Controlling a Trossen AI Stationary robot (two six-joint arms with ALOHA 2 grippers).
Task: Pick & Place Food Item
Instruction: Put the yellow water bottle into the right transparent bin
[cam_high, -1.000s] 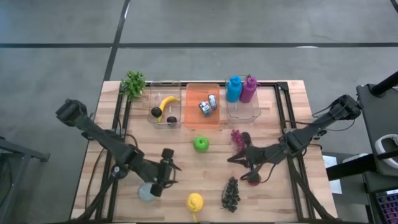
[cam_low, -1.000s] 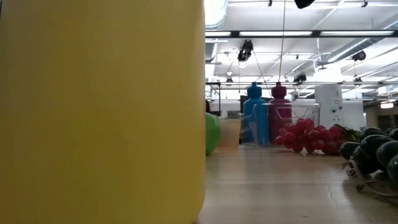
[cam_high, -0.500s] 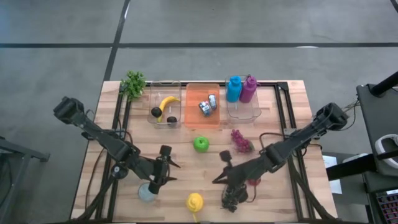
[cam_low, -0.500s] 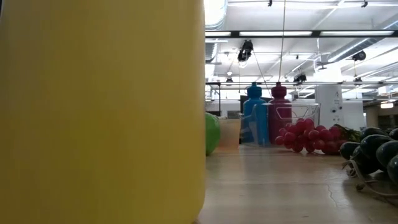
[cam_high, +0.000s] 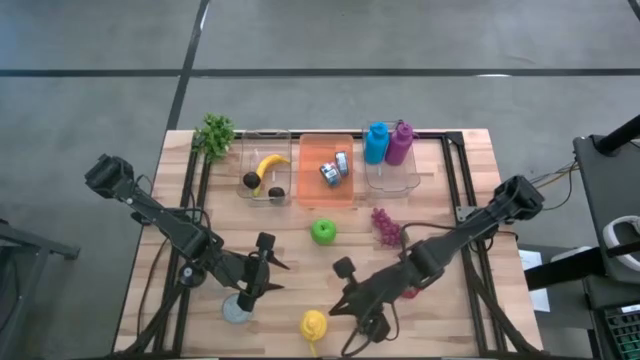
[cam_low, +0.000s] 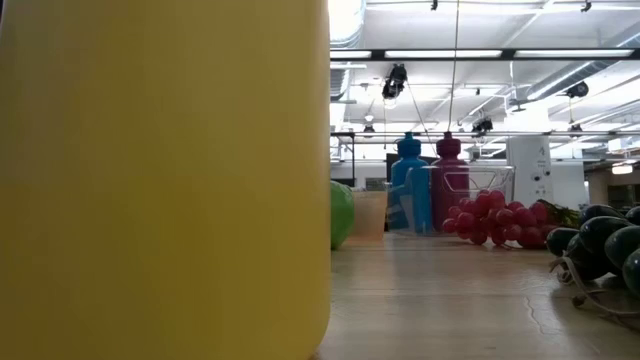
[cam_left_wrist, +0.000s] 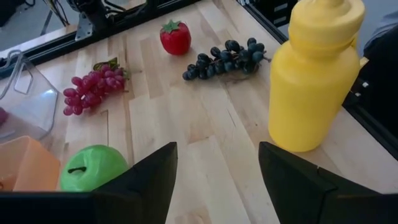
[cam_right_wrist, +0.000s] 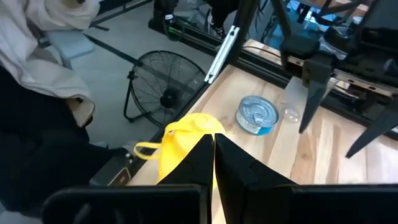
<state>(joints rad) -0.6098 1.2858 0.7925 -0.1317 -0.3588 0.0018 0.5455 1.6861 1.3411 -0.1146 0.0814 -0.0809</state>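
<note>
My right gripper (cam_high: 338, 303) is shut and empty, hovering near the table's front edge, just right of the yellow bottle (cam_high: 313, 325) and pointing at it (cam_right_wrist: 186, 140). The dark grapes (cam_left_wrist: 227, 55) and the red strawberry (cam_left_wrist: 175, 37) lie on the wood; in the high view my right arm covers most of them. My left gripper (cam_high: 276, 276) is open and empty above the front left, over a tin can (cam_high: 237, 310). A green apple (cam_high: 322, 232) and red grapes (cam_high: 385, 225) rest mid-table.
Along the far edge stand a clear bin with a banana (cam_high: 268, 165), an orange bin (cam_high: 325, 170) and a clear bin holding a blue bottle (cam_high: 376, 143) and a magenta one (cam_high: 399, 141). A green plant (cam_high: 214, 133) sits far left. Bare wood lies between apple and yellow bottle.
My right gripper, still shut, has swung from beside the red grapes and strawberry toward the table's near edge and left, passing over the dark grapes to end close to the yellow bottle. It has rolled somewhat on the way. The objects have stayed put.
</note>
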